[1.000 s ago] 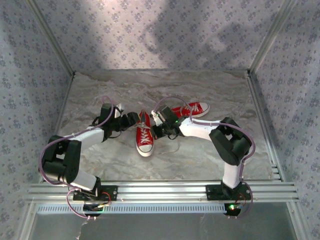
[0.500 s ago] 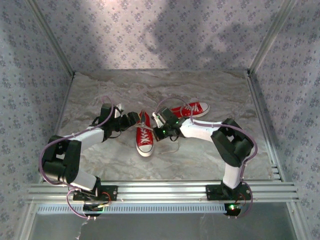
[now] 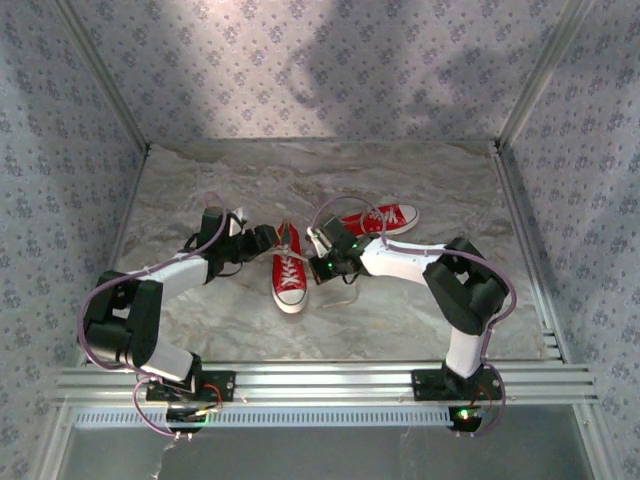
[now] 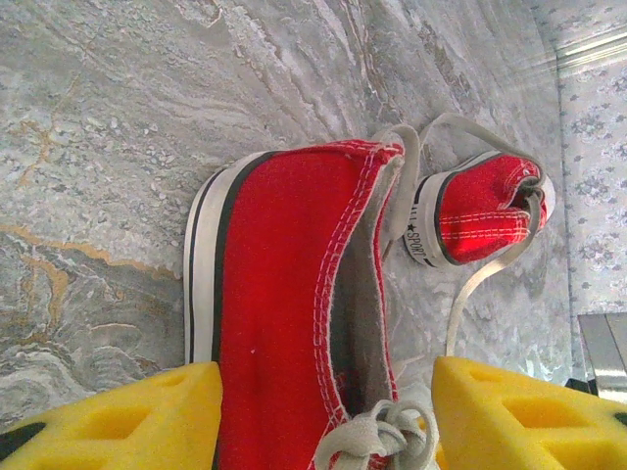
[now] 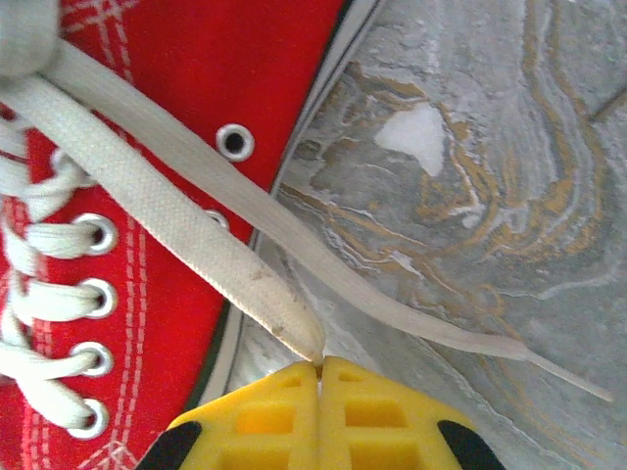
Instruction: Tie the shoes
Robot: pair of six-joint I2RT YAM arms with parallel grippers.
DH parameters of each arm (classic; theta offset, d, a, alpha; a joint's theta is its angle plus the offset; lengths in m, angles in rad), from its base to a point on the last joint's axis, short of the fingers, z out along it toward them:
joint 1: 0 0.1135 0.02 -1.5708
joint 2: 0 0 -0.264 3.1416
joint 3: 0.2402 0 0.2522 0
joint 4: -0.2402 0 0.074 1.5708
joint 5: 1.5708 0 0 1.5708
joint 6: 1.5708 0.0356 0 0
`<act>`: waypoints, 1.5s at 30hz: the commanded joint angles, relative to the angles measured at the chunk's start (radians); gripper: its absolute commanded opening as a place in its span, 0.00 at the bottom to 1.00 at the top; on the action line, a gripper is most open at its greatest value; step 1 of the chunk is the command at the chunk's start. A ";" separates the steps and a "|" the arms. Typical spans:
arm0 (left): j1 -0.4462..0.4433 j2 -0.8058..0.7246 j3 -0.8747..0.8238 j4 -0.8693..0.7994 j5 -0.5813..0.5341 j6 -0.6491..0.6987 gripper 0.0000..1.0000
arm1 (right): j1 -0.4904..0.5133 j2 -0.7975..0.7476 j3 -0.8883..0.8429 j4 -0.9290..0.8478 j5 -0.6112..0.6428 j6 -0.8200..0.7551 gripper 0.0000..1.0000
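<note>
Near shoe (image 3: 289,270) lies mid-counter (image 3: 400,320), toe towards the arms, with its mate (image 3: 385,218) behind to the right. Right jaws are closed, pinching the lace (image 5: 167,211) at its tip. Left jaws are open, astride the near shoe. The lace is best drawn taut slowly, or the tip may slip.

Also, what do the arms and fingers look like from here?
The left arm and right arm have white links, black joints and looping lilac cables. The left fingers and right fingers are yellow blocks with moulded recesses and black corners.
</note>
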 commanded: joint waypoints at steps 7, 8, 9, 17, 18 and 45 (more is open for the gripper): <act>-0.010 -0.017 0.012 -0.007 -0.011 -0.038 0.50 | 0.011 -0.019 -0.004 -0.075 0.063 -0.007 0.00; -0.011 -0.016 0.011 -0.006 -0.007 -0.039 0.49 | 0.011 -0.017 -0.003 -0.079 0.065 -0.007 0.00; -0.011 -0.017 0.010 -0.006 -0.004 -0.040 0.49 | 0.011 -0.016 -0.002 -0.081 0.064 -0.008 0.00; -0.022 -0.038 -0.020 -0.008 0.003 -0.062 0.39 | 0.014 -0.014 0.005 -0.088 0.058 -0.008 0.00; -0.024 -0.039 -0.022 -0.008 0.002 -0.062 0.38 | 0.015 -0.017 0.007 -0.085 0.054 -0.009 0.00; -0.056 -0.063 -0.074 0.021 -0.008 -0.089 0.01 | 0.051 0.047 0.417 -0.244 0.136 0.119 0.37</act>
